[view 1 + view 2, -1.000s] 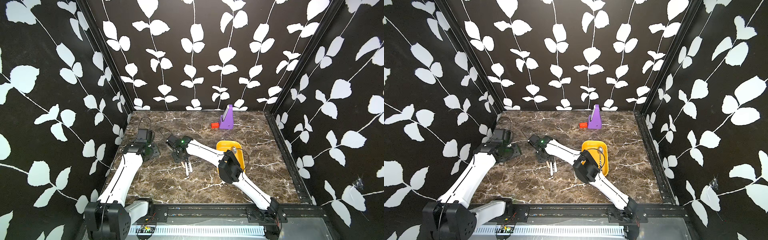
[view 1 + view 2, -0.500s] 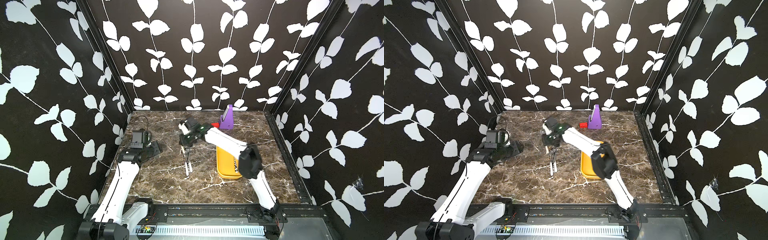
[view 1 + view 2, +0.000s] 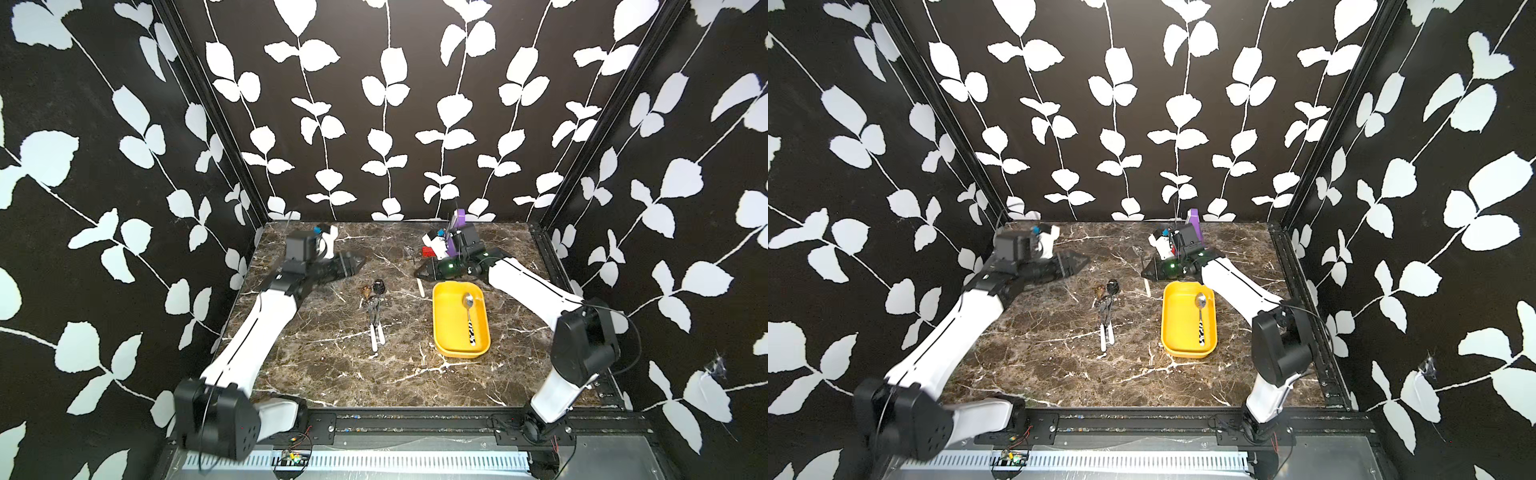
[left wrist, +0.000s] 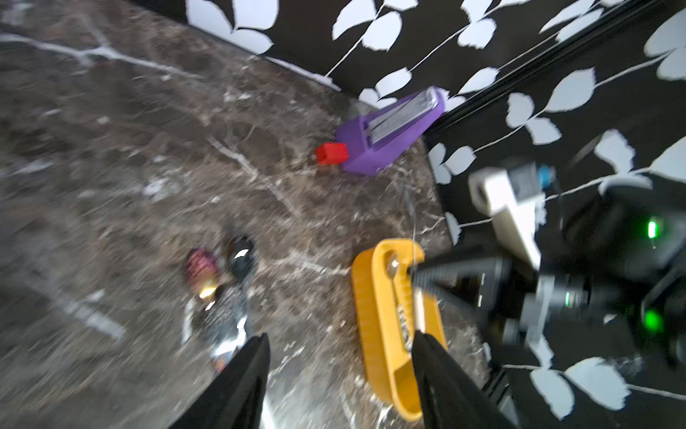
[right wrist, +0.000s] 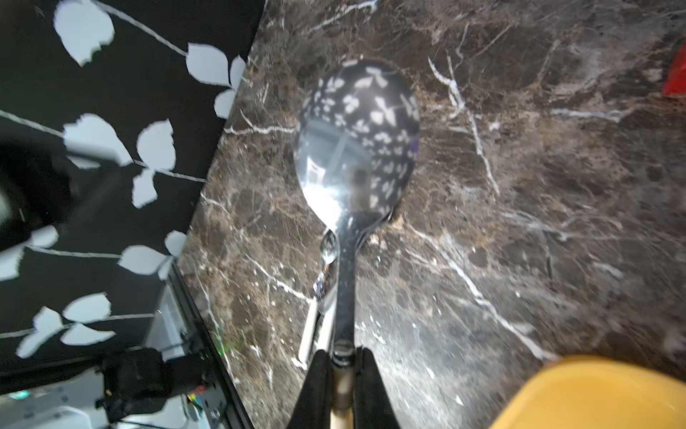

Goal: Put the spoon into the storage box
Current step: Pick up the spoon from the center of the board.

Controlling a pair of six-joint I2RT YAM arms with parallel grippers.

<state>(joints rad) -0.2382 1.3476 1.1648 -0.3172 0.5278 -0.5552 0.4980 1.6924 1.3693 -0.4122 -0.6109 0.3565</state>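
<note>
one spoon [image 5: 356, 141] clamped in right gripper [image 5: 343, 353]; storage box [image 3: 446, 328] just beside, on near side, lengthwise front-to-back; left gripper [image 4: 339, 336] farther, jaws apart, empty.

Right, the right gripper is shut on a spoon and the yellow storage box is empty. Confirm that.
Wrong on the box: both top views show the yellow storage box holding a spotted-handled spoon. The right gripper is indeed shut on a shiny spoon, as the right wrist view shows.
</note>
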